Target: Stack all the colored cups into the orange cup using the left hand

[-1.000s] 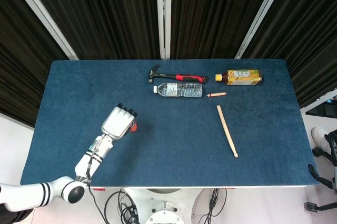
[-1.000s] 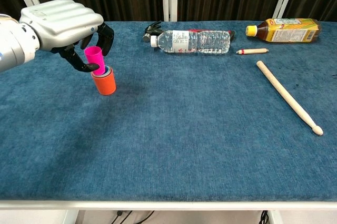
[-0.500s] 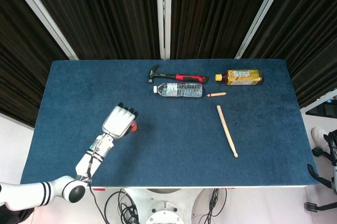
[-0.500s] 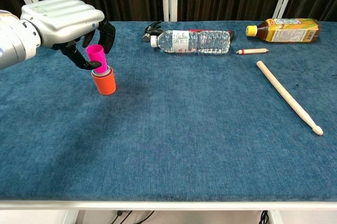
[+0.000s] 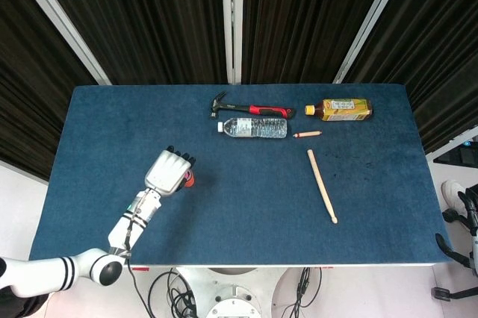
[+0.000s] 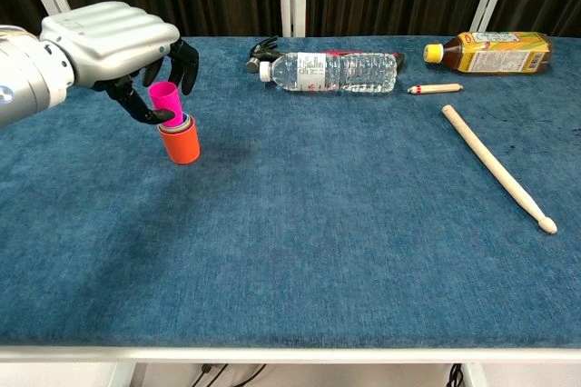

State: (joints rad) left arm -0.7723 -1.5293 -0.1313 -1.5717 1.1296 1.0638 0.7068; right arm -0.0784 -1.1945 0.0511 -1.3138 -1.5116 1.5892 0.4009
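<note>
Pink cup (image 6: 165, 101): likely light, thin, stiff plastic, slippery; best pinched at the rim. Bright magenta, small, tilted.
Position: partly seated in the orange cup (image 6: 181, 143), on the surface's (image 6: 300, 223) left side.
Left robot hand (image 6: 116, 46): fingertips pinch the pink cup.
Right robot hand: unseen.

Hammer (image 5: 250, 108) behind water btl (image 5: 253, 128), tea btl (image 5: 340, 110), pencil (image 5: 307, 133), drumstick (image 5: 322, 185), blue tbl (image 5: 246, 213)
</note>
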